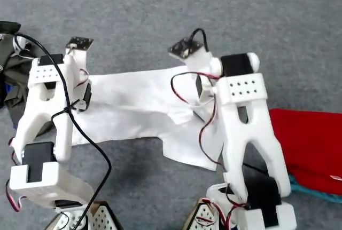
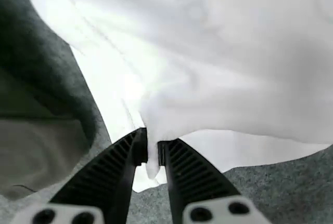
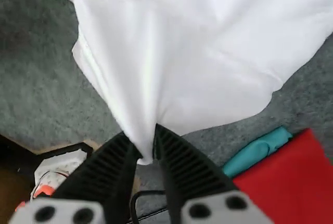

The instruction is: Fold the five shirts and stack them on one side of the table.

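Observation:
A white shirt (image 1: 139, 107) lies spread across the middle of the grey table (image 1: 160, 22), stretched between the two arms. My left gripper (image 2: 152, 154) is shut on a pinched fold of the white shirt (image 2: 208, 68) at its left end; in the high view that gripper (image 1: 85, 95) sits at the cloth's left edge. My right gripper (image 3: 147, 148) is shut on a bunched part of the white shirt (image 3: 197, 52), lifting it; from above this gripper (image 1: 200, 88) is at the shirt's right side. A red shirt (image 1: 310, 139) lies at the right edge.
A teal garment (image 1: 315, 192) peeks out under the red shirt, also seen as teal cloth (image 3: 257, 148) beside red cloth (image 3: 291, 182). Dark and olive clothing (image 1: 13, 80) is heaped at the left table edge. Cables hang along both arms.

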Tool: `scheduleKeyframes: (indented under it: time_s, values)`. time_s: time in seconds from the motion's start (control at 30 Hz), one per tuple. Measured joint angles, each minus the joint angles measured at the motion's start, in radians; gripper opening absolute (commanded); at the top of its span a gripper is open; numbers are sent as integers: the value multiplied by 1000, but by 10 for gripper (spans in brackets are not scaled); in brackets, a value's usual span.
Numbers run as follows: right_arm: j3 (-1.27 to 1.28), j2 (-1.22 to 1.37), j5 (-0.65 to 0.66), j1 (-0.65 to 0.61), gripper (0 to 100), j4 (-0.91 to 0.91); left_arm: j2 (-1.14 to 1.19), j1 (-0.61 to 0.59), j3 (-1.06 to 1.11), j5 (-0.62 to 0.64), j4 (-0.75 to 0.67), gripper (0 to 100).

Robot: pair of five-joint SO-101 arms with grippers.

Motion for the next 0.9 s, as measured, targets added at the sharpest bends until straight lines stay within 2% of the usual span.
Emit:
scheduleKeyframes:
  time_s: [0.3,0.47,0.77,0.9]
  values:
    - [157,-61,133,0,4,-9,0,0,9,0,0,19]
    - [176,-84,256,17,4,-6,0,0,9,-58,0,19]
    - [302,-84,354,32,4,-6,0,-6,12,-72,0,19]
    - [345,-84,371,40,4,-21,0,-14,14,-127,0,19]
